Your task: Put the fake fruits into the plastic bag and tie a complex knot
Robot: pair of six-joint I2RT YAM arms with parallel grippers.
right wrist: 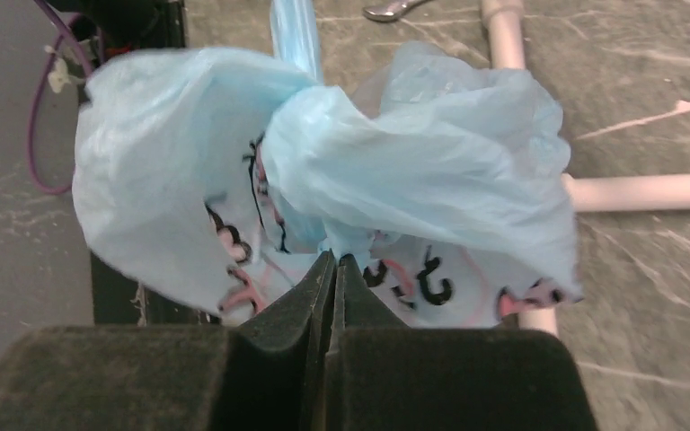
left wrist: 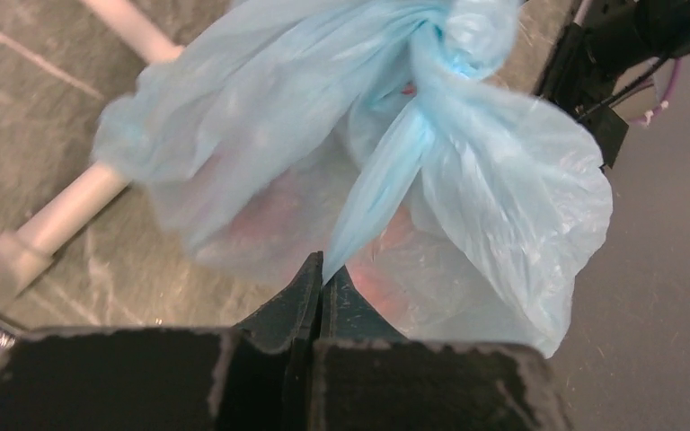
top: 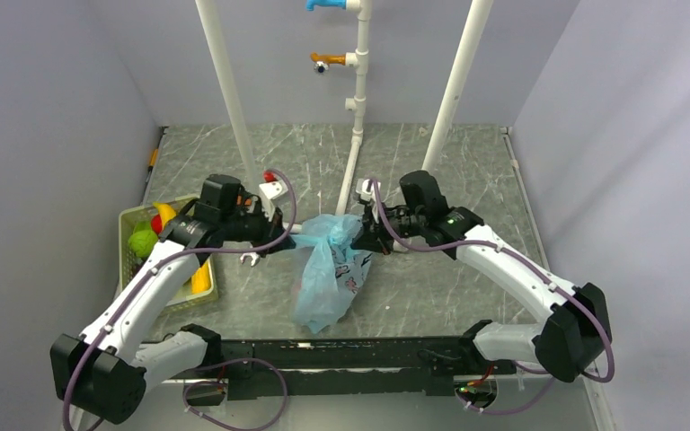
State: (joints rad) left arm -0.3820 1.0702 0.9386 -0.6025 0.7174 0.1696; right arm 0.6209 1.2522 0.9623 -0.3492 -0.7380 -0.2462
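The light-blue plastic bag (top: pixel 328 269) hangs between my two grippers at the table's middle, its lower part resting on the table. Its top is bunched into a knot (top: pixel 322 235). My left gripper (top: pixel 280 233) is shut on a pointed tail of the bag (left wrist: pixel 373 193), which runs up to the knot (left wrist: pixel 449 36). My right gripper (top: pixel 366 235) is shut on bag plastic just under the bunched knot (right wrist: pixel 359 157). Reddish fruit shapes (left wrist: pixel 269 215) show dimly through the bag. Other fake fruits, a green one (top: pixel 142 241) and a yellow banana (top: pixel 165 213), lie in a basket at the left.
A yellow-green basket (top: pixel 126 218) stands at the left beside the left arm. White pipes (top: pixel 231 90) rise from the table behind the bag, with a pipe foot (right wrist: pixel 647 190) lying on the marbled table. A red piece (top: pixel 271 176) sits behind the left gripper.
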